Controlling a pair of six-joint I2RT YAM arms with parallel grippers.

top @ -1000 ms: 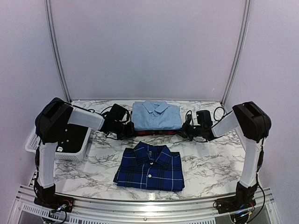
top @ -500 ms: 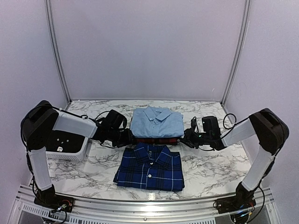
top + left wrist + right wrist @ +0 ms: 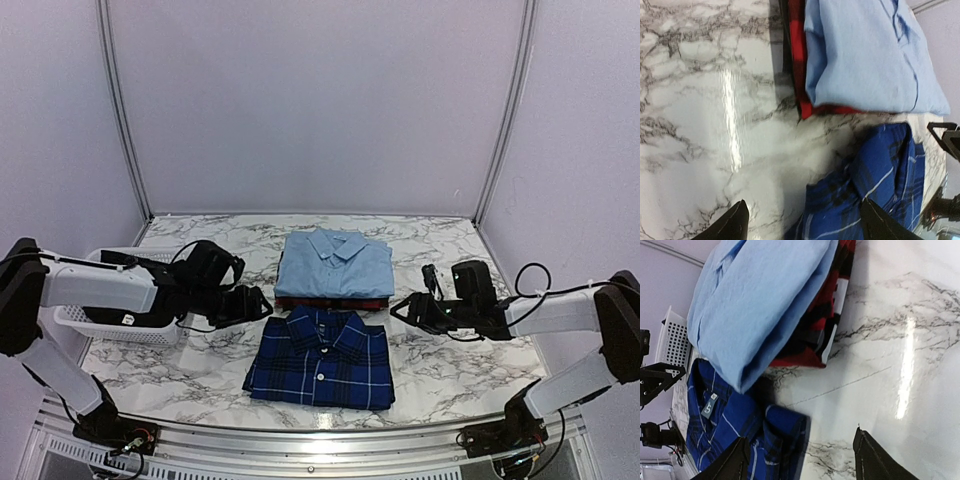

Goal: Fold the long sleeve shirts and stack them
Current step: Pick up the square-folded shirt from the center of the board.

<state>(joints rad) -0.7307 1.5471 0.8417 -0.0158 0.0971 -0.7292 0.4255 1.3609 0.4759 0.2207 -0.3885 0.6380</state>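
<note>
A folded light blue shirt (image 3: pixel 334 265) lies on a folded red-and-black plaid shirt (image 3: pixel 330 301) at the back centre. A folded navy plaid shirt (image 3: pixel 322 358) lies just in front of that stack. My left gripper (image 3: pixel 262 304) hovers low at the stack's left front corner, open and empty. My right gripper (image 3: pixel 400 306) is at the right front corner, also open and empty. The left wrist view shows the light blue shirt (image 3: pixel 865 55), the red plaid edge (image 3: pixel 797 60) and the navy shirt (image 3: pixel 880 175) beyond the left gripper (image 3: pixel 805 222). The right gripper (image 3: pixel 802 457) faces the same stack (image 3: pixel 760 305).
A white slotted basket (image 3: pixel 98 325) stands at the left edge behind my left arm, and shows again in the right wrist view (image 3: pixel 672 340). The marble table (image 3: pixel 450 360) runs to the walls at the back and sides.
Both grippers were shut at the stack's sides; they have opened, let go and drawn back outward and nearer. The blue-on-red stack now lies closer to the navy shirt.
</note>
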